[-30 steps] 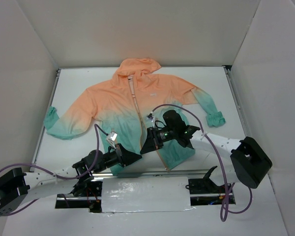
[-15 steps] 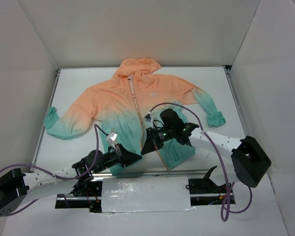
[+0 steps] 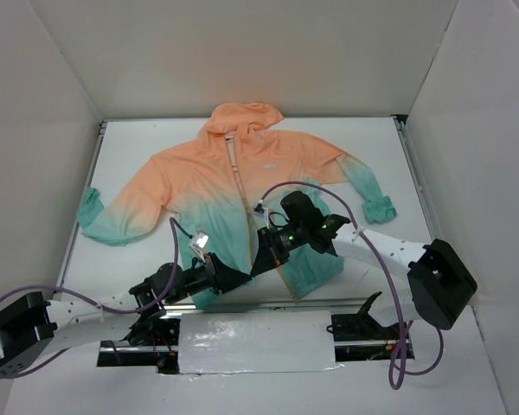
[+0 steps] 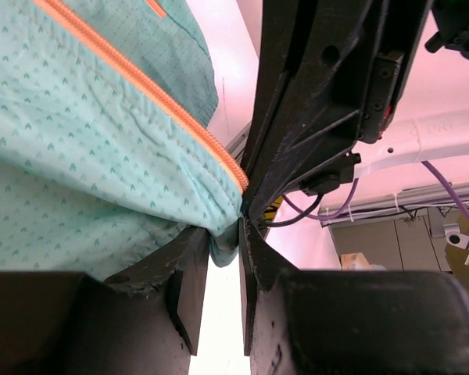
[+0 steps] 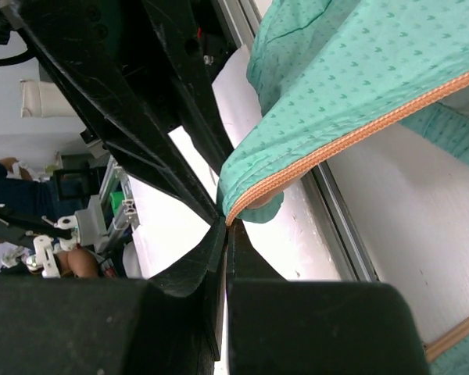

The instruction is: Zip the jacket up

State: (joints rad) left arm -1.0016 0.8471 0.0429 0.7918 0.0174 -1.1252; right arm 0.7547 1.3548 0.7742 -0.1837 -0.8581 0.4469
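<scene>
Overhead view with both wrist views. The jacket (image 3: 242,173) lies flat, front up, on the white table (image 3: 372,147). Its peach hood (image 3: 242,117) points to 12 o'clock and its teal hem (image 3: 316,268) to 6 o'clock. One cuff reaches toward 8 o'clock and the other toward 4 o'clock. The orange zipper (image 3: 237,177) runs down the middle of the front, from the collar toward 6 o'clock. How far it is joined cannot be told from above. The left gripper (image 3: 234,278) comes in from 8 o'clock and the right gripper (image 3: 261,259) from 3 o'clock. The two meet, almost touching, at the hem at the lower end of the zipper line. In the left wrist view, the left gripper's fingers (image 4: 189,289) stand narrowly apart, with white table showing in the slit. A corner of teal hem, edged by zipper tape, dips into the top of the slit. Whether the pads press on it cannot be told. The black body of the right gripper rises just beyond, toward 1 o'clock. In the right wrist view, the right gripper's fingers (image 5: 242,262) are closed flat together, and the tips pinch the end of the orange zipper tape at the corner of the hem. The teal cloth fans away from them toward 2 o'clock.
</scene>
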